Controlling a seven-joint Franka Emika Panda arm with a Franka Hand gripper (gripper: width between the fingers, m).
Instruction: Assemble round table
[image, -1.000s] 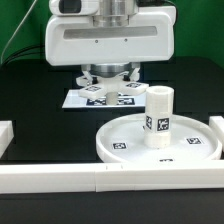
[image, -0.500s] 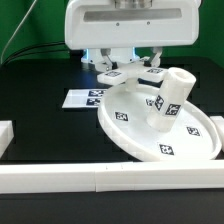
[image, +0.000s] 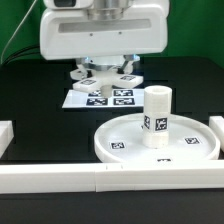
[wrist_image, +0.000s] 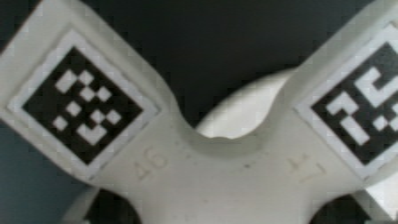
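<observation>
Cross-shaped piece (wrist_image: 214, 170) is seen beneath gripper (image: 104, 66) near far edge; jaws are closed on it. Centring over post (image: 157, 117) is advised.

The table (image: 40, 110) is black, the backdrop (image: 200, 25) behind it green. The round disc (image: 130, 128), the post (image: 158, 103) and the cross-shaped piece (wrist_image: 214, 165) are all white plastic, each carrying small black-and-white square tags. The marker board (image: 100, 97) is white with the same sort of squares. The border rail (image: 60, 180) is plain white, the arm's housing (image: 100, 35) white too
</observation>
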